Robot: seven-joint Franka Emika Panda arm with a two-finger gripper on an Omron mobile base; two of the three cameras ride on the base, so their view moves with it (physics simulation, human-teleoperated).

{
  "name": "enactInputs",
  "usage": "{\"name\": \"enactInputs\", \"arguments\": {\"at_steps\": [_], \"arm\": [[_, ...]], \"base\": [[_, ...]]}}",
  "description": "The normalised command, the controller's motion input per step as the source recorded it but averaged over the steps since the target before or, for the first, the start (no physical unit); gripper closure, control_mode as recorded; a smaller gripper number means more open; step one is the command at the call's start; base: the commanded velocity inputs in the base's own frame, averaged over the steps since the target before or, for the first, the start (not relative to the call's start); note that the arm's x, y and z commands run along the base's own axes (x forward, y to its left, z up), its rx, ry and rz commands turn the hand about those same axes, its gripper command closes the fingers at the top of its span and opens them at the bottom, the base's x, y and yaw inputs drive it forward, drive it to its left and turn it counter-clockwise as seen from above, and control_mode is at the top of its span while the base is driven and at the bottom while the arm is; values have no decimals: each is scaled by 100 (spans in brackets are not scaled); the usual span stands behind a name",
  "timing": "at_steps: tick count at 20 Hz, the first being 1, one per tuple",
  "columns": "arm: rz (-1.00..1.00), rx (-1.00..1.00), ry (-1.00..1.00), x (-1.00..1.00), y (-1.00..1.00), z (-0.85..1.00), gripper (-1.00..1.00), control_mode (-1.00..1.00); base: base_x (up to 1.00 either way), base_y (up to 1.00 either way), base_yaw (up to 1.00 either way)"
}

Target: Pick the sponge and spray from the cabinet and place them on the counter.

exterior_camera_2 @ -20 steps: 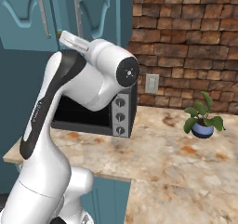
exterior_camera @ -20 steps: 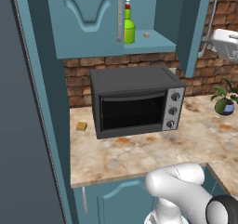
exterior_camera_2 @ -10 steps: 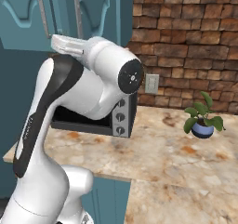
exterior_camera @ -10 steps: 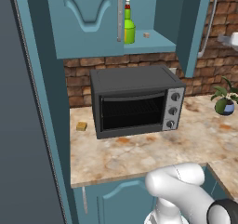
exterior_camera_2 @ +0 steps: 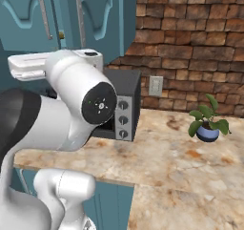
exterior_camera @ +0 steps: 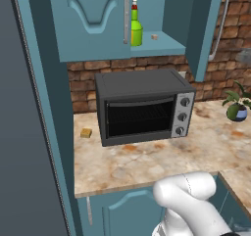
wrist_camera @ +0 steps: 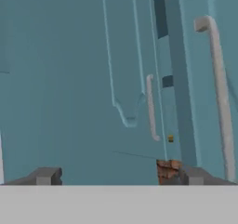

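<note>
The green spray (exterior_camera: 136,28) with its white-and-red top stands on the teal shelf of the upper cabinet (exterior_camera: 93,19), just right of the shut left door's bar handle (exterior_camera: 126,13). The right door (exterior_camera: 202,29) hangs open. The sponge lies on the counter, left of the toaster oven. My gripper (wrist_camera: 120,176) is open with nothing between its fingertips (wrist_camera: 44,175), and it faces the teal cabinet doors (wrist_camera: 69,79) from close by. A narrow gap between the doors shows a small yellowish speck (wrist_camera: 170,138); I cannot tell what it is. The beige marbled counter (exterior_camera: 147,164) lies below.
A dark toaster oven (exterior_camera: 142,105) stands on the counter under the cabinet. The small orange-tan sponge (exterior_camera: 86,132) lies left of it, and a tiny tan cube (exterior_camera: 154,36) sits on the shelf. A potted plant (exterior_camera_2: 207,124) stands at the right by the brick wall.
My arm's big joint has dropped lower and come closer in the right base view, and its upper link now lies level, pointing left. The spray and the base stayed put.
</note>
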Motion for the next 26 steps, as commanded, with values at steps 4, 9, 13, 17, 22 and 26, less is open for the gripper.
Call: {"name": "enactInputs", "arguments": {"at_steps": [4, 9, 13, 17, 22, 26], "arm": [[-12, -13, 0, -19, 72, 5, -100, -100], [-17, -19, 11, -15, 31, 0, -100, -100], [-23, -24, 25, -3, 18, -4, -100, -100], [-22, -22, 22, 5, 18, -1, -100, -100], [-19, -21, 20, 18, 6, 0, -100, -100], [-14, -23, 10, 41, 30, -2, -100, -100]], "base": [[0, 0, 0], [0, 0, 0], [0, 0, 0], [0, 0, 0], [0, 0, 0], [0, 0, 0]]}}
